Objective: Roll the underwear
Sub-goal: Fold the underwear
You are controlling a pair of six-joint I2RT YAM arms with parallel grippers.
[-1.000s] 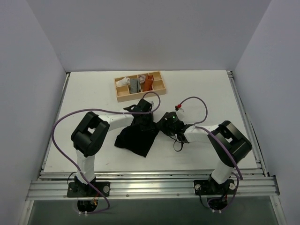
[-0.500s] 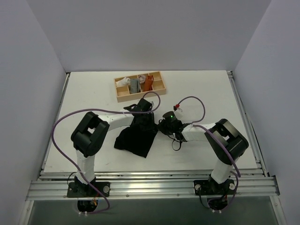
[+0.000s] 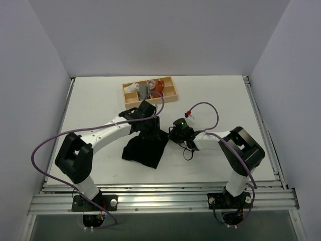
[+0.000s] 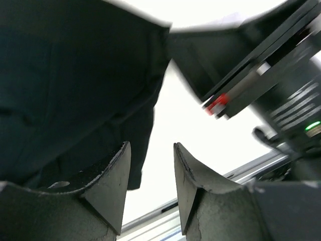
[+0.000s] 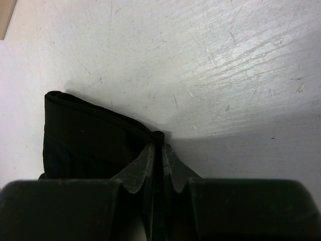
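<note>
- The left arm (image 3: pixel 95 140) reaches from the near-left edge of the table (image 3: pixel 230 100) diagonally towards the wooden tray (image 3: pixel 150 103), with a purple cable (image 3: pixel 42 148) looping off it on the side away from the tray.
- The left gripper (image 3: pixel 150 124) hangs just on the near side of the tray, over the far end of the underwear (image 3: pixel 144 150). In the left wrist view its fingers (image 4: pixel 118 175) stand apart with only bare white table between them, and the black cloth lies just to their left, so it grips nothing.
- The underwear lies flat on the table, straight in front of the tray and near it but not touching it. It is a dark, folded, roughly oblong piece, tilted with its near end pointing slightly left.
- Inside the tray's far compartments sit a white roll (image 3: pixel 132 88), a grey roll (image 3: pixel 144 91) and an orange-brown roll (image 3: pixel 158 88), in that order from left to right.
- The right gripper (image 3: pixel 172 134) is in front of the tray's right end, at the underwear's right edge. In the right wrist view its fingers (image 5: pixel 145 165) are pressed together, pinching a folded corner of the black cloth.
- The right arm (image 3: pixel 235 145) stretches back from there to the near-right of the tray.
</note>
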